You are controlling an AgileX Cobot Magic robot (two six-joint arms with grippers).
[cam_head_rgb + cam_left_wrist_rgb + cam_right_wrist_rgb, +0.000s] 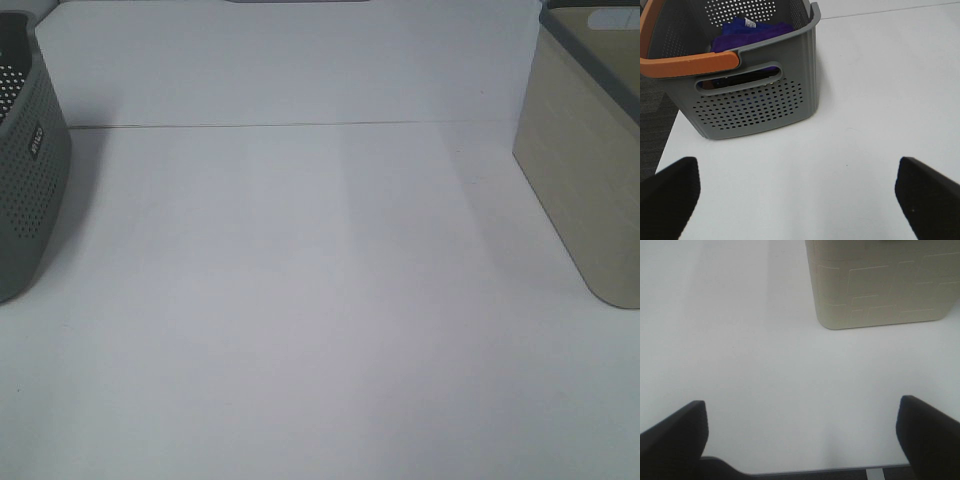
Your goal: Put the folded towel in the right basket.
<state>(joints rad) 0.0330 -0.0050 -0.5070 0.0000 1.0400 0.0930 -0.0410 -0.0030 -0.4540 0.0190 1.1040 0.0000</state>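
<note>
A folded purple towel (pixel 747 31) with a small white label lies inside the grey perforated basket (pixel 755 102), which has an orange handle (pixel 687 64). That basket stands at the left edge of the exterior view (pixel 30 170). The beige basket (pixel 590 170) stands at the right; the right wrist view shows its wall (pixel 880 285). My left gripper (pixel 800 200) is open and empty, back from the grey basket over the table. My right gripper (pixel 802 437) is open and empty, back from the beige basket. Neither gripper shows in the exterior view.
The white table (pixel 300 300) lies between the two baskets. A thin seam (pixel 280 125) runs across its far part. The table's left edge with dark floor (pixel 652 115) beyond shows in the left wrist view.
</note>
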